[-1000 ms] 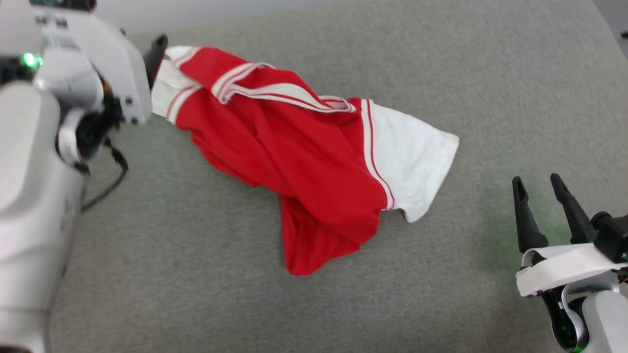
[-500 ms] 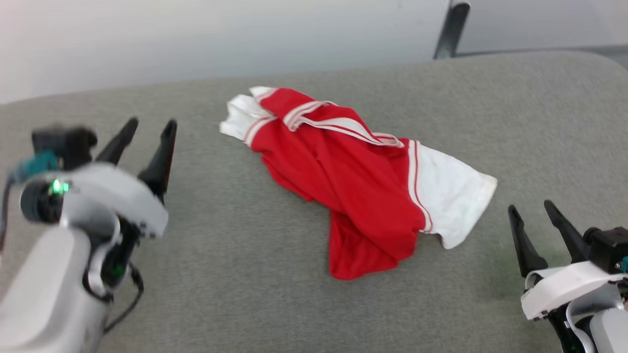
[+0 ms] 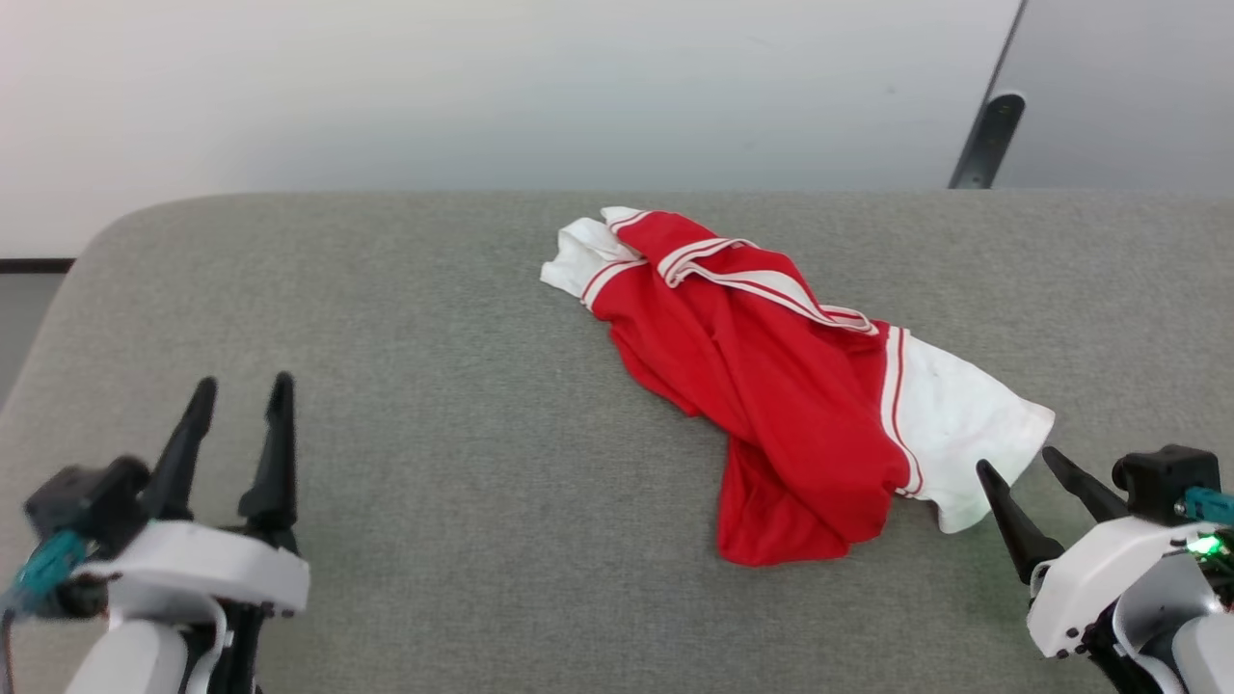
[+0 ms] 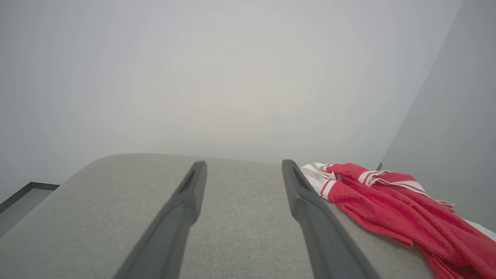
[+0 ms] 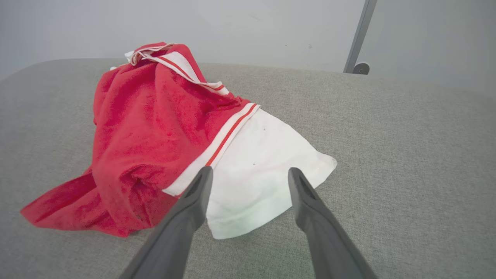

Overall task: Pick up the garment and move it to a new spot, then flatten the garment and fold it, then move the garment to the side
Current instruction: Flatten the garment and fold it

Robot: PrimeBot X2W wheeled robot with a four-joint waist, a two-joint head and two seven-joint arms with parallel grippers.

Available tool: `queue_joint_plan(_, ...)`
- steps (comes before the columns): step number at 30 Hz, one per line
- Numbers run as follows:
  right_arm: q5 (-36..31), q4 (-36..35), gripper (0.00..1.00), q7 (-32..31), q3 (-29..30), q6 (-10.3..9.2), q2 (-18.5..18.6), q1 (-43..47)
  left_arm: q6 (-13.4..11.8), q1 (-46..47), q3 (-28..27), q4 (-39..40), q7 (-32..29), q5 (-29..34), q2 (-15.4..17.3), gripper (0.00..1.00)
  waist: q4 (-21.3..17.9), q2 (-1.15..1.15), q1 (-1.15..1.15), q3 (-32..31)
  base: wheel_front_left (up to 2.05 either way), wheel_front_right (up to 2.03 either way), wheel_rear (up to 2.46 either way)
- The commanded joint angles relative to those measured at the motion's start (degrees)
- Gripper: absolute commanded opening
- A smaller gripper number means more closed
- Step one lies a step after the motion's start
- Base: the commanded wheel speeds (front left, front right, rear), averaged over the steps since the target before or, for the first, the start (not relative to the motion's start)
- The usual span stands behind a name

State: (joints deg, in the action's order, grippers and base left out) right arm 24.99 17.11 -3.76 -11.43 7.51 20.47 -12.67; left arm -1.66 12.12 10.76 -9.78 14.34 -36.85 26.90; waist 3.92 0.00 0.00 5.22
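The garment [image 3: 771, 386] is seen bunched toward the grey surface's [image 3: 434, 337] far edge. The left gripper [image 3: 244, 381] and right gripper [image 3: 1016, 459] are held spread, empty, at its near corners.

**Setting.** A bench [image 3: 434, 318] upholstered in grey woven fabric spans the foreground, and its far left corner is rounded. Directly behind the bench rises a plain pale wall [image 3: 482, 87], lit softly and evenly. Beyond the bench's far right end, a slanted dark bar [image 3: 985, 140] stands where the pale wall meets a darker grey panel [image 3: 1128, 87]. Off the bench's left end, a dark skirting strip [image 3: 34, 264] runs along the foot of the wall, with grey floor [image 3: 14, 308] just below it.
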Motion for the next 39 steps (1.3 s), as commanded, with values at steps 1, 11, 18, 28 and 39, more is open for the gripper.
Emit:
queue_joint_plan(1, 0.7, 0.1, 1.0, -1.7, -0.4, -0.04, 0.8, -1.0, -0.6, -1.8, -1.4, 0.6, 0.4, -0.1, -1.0, 1.0, 1.0, 0.0, 0.0, -0.4, 0.0, 0.0, 0.0)
queue_joint_plan(11, 5.0, -2.7, 1.0, -10.6, -4.0, -0.04, 3.5, -3.2, 0.2, -8.4, -9.8, 5.4, 0.8, 2.4, -8.0, 1.0, 3.8, 0.0, 0.0, 0.2, 0.0, 0.0, 0.0)
queue_joint_plan(18, 4.5, -2.4, 1.0, -17.7, -4.4, -0.04, 4.2, -4.5, 2.8, -9.3, -12.5, 5.7, 0.8, 5.1, -12.3, 1.0, 5.6, 0.0, 0.0, 0.8, 0.0, 0.0, 0.0)
queue_joint_plan(28, -0.6, 1.7, 1.0, -29.1, -1.1, -0.04, 3.2, -6.8, 5.7, -7.9, -14.0, 3.9, 0.8, 6.7, -16.6, 1.0, 7.8, 0.0, 0.0, 2.3, 0.0, 0.0, 0.0)
queue_joint_plan(39, -6.1, 4.2, 0.49, -37.3, 2.2, -0.04, 1.2, -5.4, 7.7, -7.2, -14.9, 2.1, 0.8, 6.4, -19.0, 1.0, 9.4, 0.0, 0.0, 3.1, 0.0, 0.0, 0.0)
